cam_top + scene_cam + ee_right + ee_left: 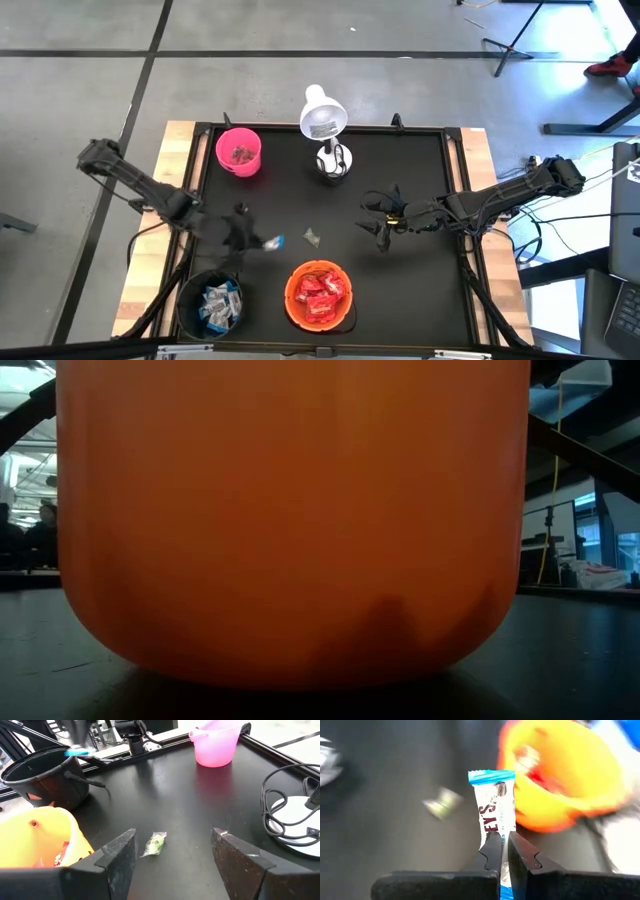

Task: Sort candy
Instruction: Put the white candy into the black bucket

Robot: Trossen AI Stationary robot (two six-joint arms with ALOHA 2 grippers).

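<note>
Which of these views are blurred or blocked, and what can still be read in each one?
Low view: orange bowl fills the picture, blocking the table. Left wrist view: background smeared, but the blue-and-white candy in the left gripper stays readable. Right wrist view: sharp, green candy clear.

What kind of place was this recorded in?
Likely a robotics lab or workshop: a black-topped work table on a bare concrete floor, tripod stand legs nearby, and loose cables by a desk lamp.

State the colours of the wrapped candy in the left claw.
White with blue ends: flat wrapped candy pinched in the left claw, clearest in left wrist view.
</note>
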